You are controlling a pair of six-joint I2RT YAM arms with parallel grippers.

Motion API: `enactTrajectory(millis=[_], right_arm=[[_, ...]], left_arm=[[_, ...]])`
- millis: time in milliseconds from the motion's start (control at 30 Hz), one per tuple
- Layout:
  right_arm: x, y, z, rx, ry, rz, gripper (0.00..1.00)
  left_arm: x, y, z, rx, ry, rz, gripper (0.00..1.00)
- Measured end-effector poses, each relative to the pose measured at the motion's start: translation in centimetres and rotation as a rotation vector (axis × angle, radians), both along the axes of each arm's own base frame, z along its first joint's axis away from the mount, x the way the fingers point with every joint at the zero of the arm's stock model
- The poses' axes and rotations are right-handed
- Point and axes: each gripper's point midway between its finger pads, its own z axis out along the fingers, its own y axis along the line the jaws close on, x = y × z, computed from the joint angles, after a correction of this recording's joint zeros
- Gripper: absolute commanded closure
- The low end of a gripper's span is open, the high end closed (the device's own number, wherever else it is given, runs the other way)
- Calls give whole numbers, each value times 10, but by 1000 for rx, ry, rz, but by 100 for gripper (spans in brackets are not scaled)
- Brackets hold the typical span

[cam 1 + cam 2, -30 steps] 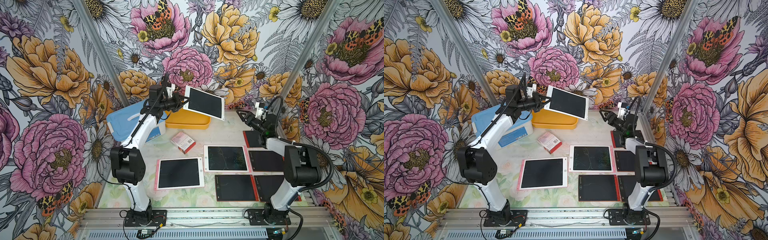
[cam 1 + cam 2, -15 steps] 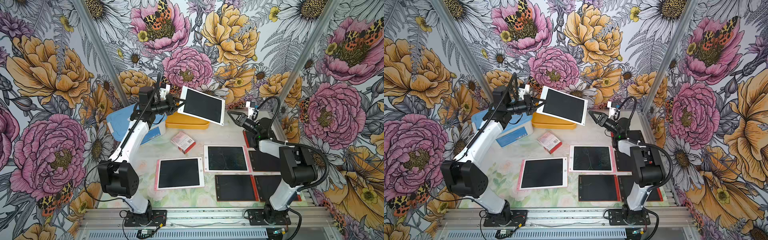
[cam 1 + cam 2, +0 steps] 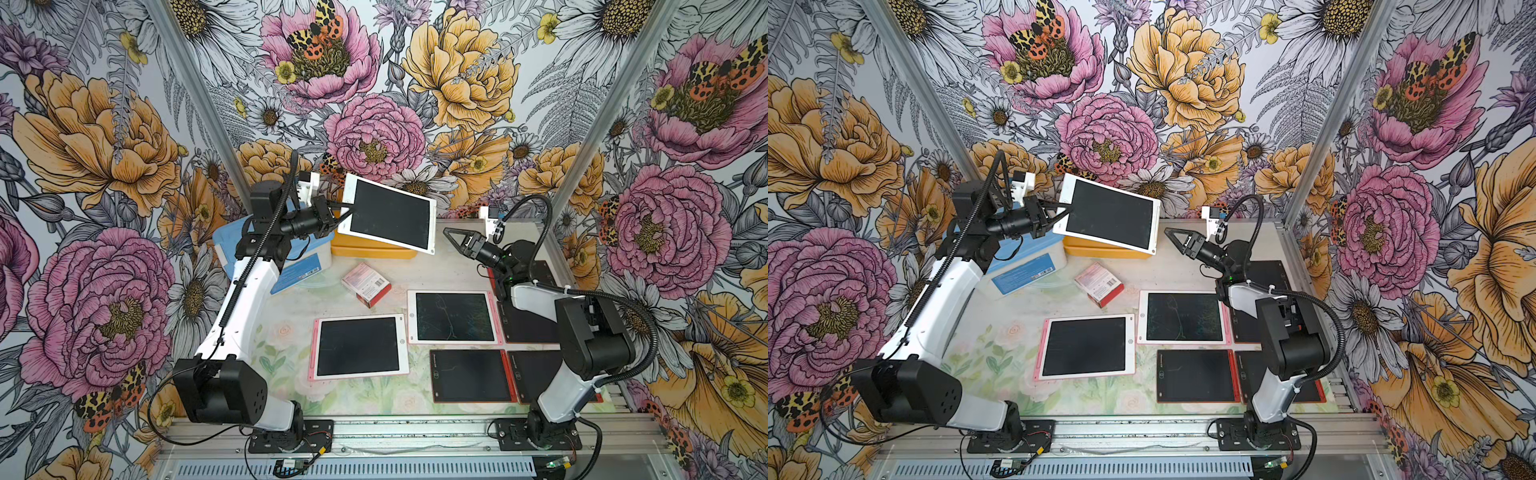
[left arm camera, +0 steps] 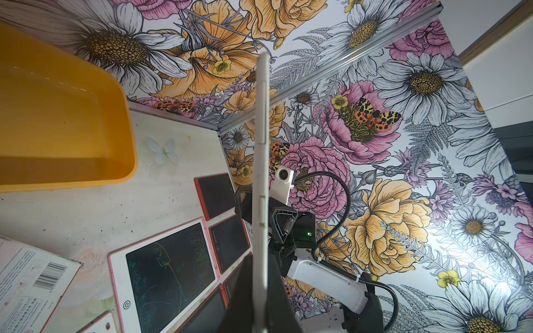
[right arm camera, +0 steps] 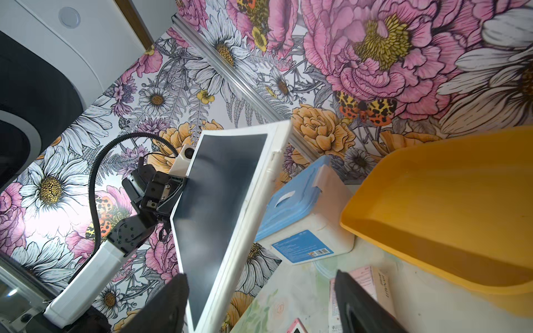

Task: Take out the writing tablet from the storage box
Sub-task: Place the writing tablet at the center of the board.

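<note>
Right gripper (image 3: 449,237), advanced since a second ago toward the raised writing tablet (image 3: 388,218), jaws spread and empty near its free short edge; tablet tilted above the storage box (image 3: 374,250), long axis pointing arm-to-arm, left gripper (image 3: 341,209) pinching the opposite edge.

Smooth, seemingly glossy plastic storage box (image 5: 432,250)

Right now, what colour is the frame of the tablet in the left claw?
White. The tablet shows best in a top view.
</note>
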Motion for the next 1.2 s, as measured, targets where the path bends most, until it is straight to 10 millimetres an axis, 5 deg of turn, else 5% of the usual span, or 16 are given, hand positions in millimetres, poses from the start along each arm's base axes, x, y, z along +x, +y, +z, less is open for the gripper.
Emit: enactTrajectory(millis=[333, 700, 1000, 1200], right_arm=[[-3, 9, 10, 9, -15, 26, 47], [-5, 13, 16, 15, -24, 41, 60], [2, 16, 7, 15, 8, 43, 60], [1, 31, 3, 17, 21, 85, 47]], left_arm=[[-2, -1, -13, 0, 29, -15, 100], [-1, -2, -16, -1, 29, -48, 100], [6, -4, -15, 8, 2, -64, 100], [10, -12, -20, 17, 1, -88, 100]])
